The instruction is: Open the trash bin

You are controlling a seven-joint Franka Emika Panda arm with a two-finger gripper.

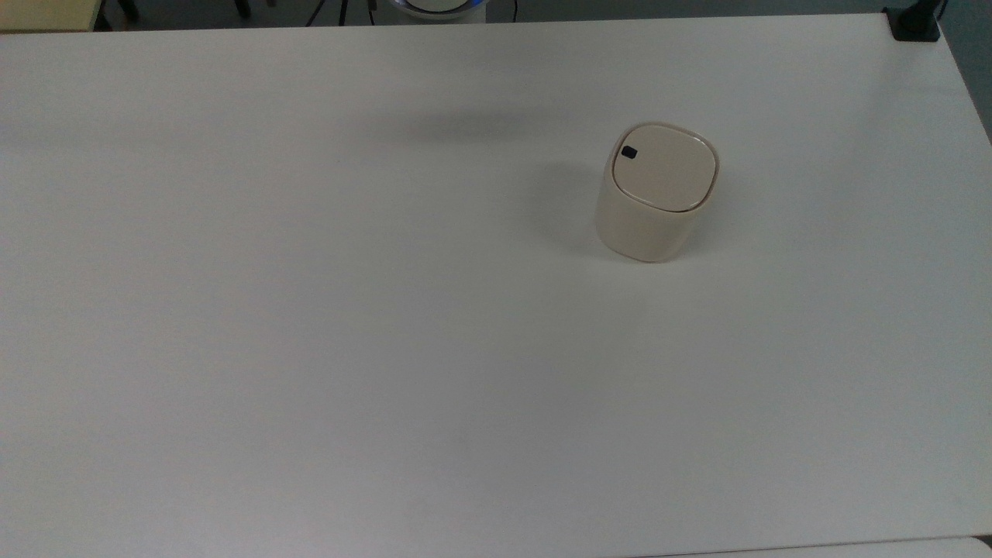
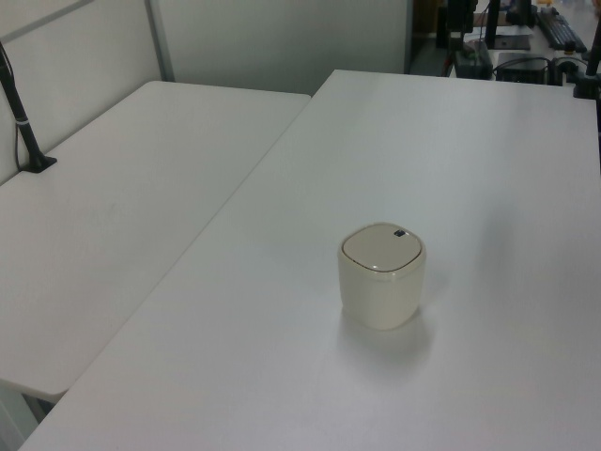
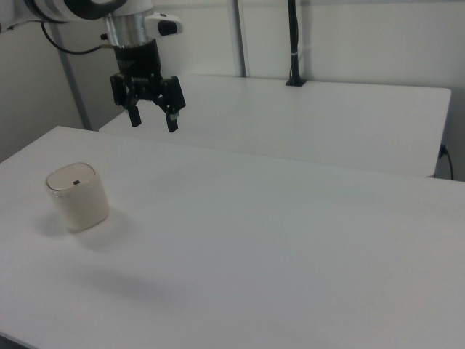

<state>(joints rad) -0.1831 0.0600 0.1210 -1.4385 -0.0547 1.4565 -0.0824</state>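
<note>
1. Trash bin upright on white desk — nearer the top view's right edge than its left, closer to the far edge than the near one.
2. Lid shut, flat, flush with rim; small black button at lid corner toward the top view's upper left.
3. In the left view, bin about mid-desk; button at far-right lid corner.
4. In the right view, bin near the desk's left edge.
5. Gripper raised well above desk, apart from bin — toward the right view's upper right of it.
6. Fingers spread, pointing down, nothing between them.
7. Second white desk behind in the right view, black pole standing on it.
</note>
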